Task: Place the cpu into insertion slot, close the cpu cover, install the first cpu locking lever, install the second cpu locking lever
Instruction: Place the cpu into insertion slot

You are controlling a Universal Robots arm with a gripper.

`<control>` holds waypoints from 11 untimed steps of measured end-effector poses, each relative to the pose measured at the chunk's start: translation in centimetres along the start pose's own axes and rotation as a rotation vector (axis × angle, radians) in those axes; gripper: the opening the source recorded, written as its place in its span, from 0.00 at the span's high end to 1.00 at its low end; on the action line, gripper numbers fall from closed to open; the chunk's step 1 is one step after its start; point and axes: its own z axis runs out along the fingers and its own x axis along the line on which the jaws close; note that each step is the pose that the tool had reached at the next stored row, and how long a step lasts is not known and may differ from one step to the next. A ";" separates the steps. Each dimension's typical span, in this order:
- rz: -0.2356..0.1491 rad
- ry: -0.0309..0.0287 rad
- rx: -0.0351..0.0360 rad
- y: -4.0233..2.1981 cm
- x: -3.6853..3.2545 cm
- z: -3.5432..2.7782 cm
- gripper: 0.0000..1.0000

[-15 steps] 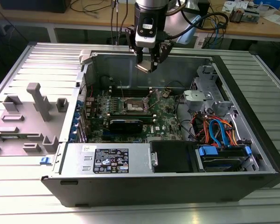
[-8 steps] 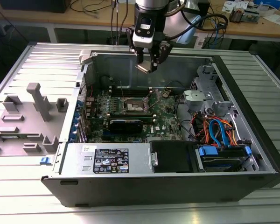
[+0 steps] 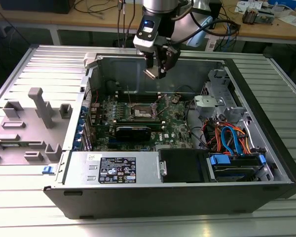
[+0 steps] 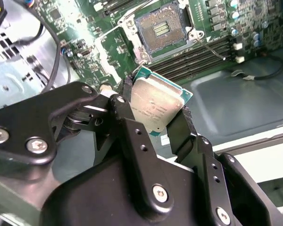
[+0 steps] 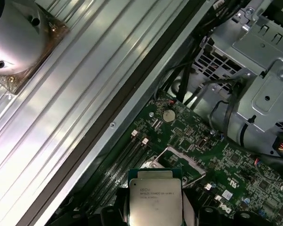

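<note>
My gripper (image 3: 155, 72) hangs above the open computer case, over its back wall, shut on the cpu (image 3: 152, 73). The cpu (image 4: 155, 106) is a square silver-topped chip on a green base, pinched at two opposite edges by the black fingers (image 4: 183, 129). In the first wrist view, the cpu (image 5: 154, 197) sits between the fingers, with the silvery cpu cover (image 5: 179, 158) just beyond it. The insertion slot (image 4: 162, 30) lies uncovered on the green motherboard with its contacts showing. In the exterior view, the insertion slot (image 3: 143, 112) is below and in front of the gripper. A thin locking lever (image 4: 208, 47) sticks out beside the slot.
Long black memory slots (image 4: 198, 56) flank the socket. A black card (image 3: 133, 131) lies in front of it. The power supply (image 3: 113, 170) and a drive cage with coloured cables (image 3: 229, 140) fill the case's front and right. A grey fixture (image 3: 29, 123) stands on the exterior view's left.
</note>
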 end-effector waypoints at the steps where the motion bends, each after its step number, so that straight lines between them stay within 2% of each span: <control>1: 0.027 -0.0020 -0.0004 -0.01 0.00 0.11 0.46; 7: 0.129 -0.0091 -0.0012 -0.04 -0.01 0.59 0.46; 11: 0.148 -0.0124 -0.0003 -0.05 -0.01 0.64 0.46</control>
